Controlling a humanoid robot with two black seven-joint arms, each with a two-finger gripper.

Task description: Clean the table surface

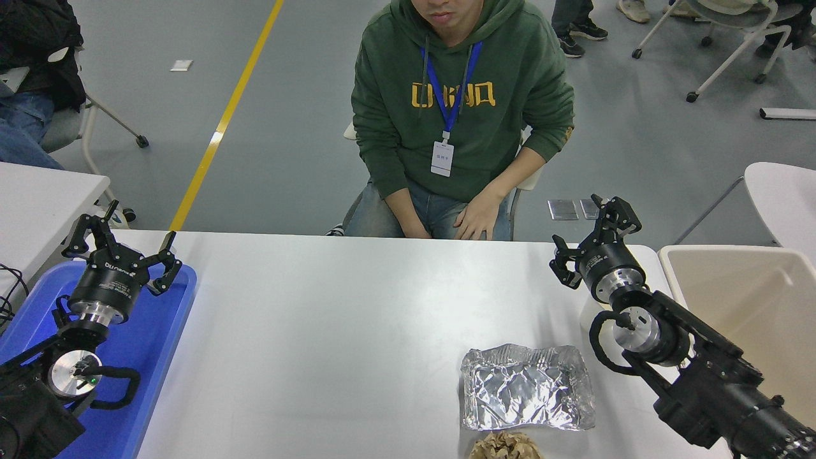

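Table surface [357, 331] fills the middle of view, white, matte. Right gripper [590, 233] hovers over its far right part, fingers spread, holding nothing. Near it, toward the robot: crumpled foil tray [526, 395], w/ a brown paper wad [505, 446] at the near edge. Beige bin [752, 312] on the right. Left gripper [121, 245], spread too, parked over blue tray [153, 357]; lettering on its body unreadable. Person in green hoodie [459, 102] sits opposite; yellow chest print not legible.

You have 1 large matte white tabletop [357, 306], 2 black grippers, left [121, 239] and right [590, 233], 1 crinkled silver foil sheet [526, 395], 1 crumpled brown paper wad [507, 446], 1 blue plastic tray [162, 331], 1 beige plastic bin [752, 299] and 1 seated person in a green hoodie [462, 108].
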